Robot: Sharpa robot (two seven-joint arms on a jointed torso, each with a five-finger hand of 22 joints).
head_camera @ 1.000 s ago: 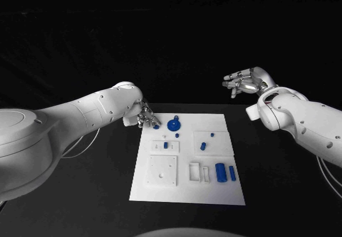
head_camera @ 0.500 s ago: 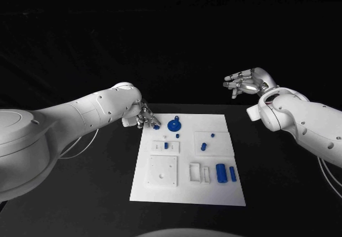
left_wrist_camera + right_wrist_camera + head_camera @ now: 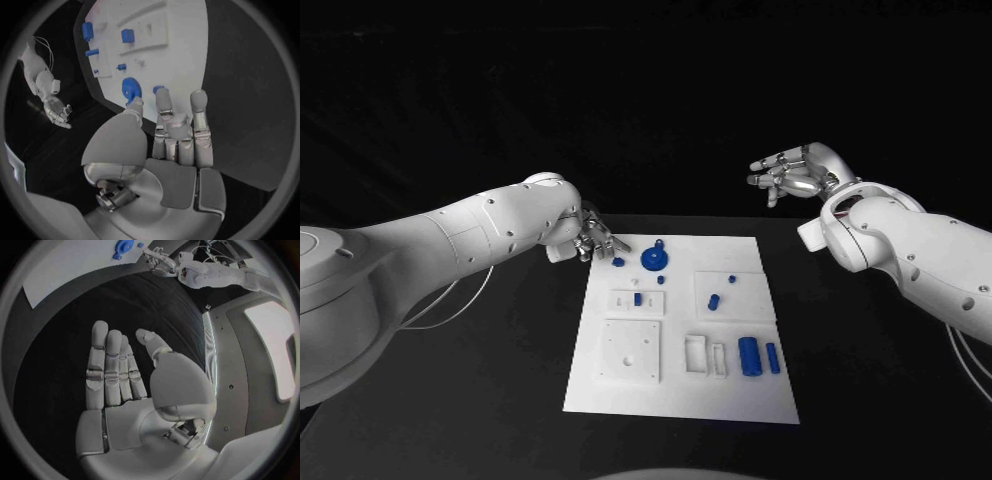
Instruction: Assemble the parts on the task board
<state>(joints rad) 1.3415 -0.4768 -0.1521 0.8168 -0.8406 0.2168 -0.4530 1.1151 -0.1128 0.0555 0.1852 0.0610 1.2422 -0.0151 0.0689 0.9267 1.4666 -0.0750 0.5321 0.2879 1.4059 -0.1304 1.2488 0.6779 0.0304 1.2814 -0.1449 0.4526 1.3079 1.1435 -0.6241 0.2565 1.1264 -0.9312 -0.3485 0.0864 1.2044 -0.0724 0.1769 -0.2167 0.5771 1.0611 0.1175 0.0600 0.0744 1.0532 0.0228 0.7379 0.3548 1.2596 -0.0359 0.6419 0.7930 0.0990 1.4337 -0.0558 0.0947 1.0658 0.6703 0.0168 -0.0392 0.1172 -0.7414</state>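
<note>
A: Near edge first. Task board [image 3: 678, 395] sits centre-frame on the black table [image 3: 473, 400]. Lower row: a white plate with a hole [image 3: 630, 350], a small white bracket [image 3: 704, 356], then two blue cylinders [image 3: 759, 354] lying side by side toward the lower right.

B: Middle row?

A: A blue peg [image 3: 638, 298] in the left white block, and a second blue piece [image 3: 713, 301] on the right block. At the top of the board, the blue gear [image 3: 655, 259], with a small blue part [image 3: 619, 262] just left of it.

B: Hands?

A: Left hand [image 3: 593, 240] is at the board's upper-left corner, fingers extended and a little apart, empty; the tips are right at the small blue part. I cannot tell if they touch it. Right hand [image 3: 790, 172] is raised in the upper right of the frame, well apart from the board, fingers loosely spread, palm bare.

B: Risks?

A: My judgement: the small part is close to the board's edge and beside the gear. A poorly centred pinch could flick it off onto the table, or nudge the gear. Depth at the fingertips is also hard to judge from the head camera, so a miss may go unnoticed.
</note>
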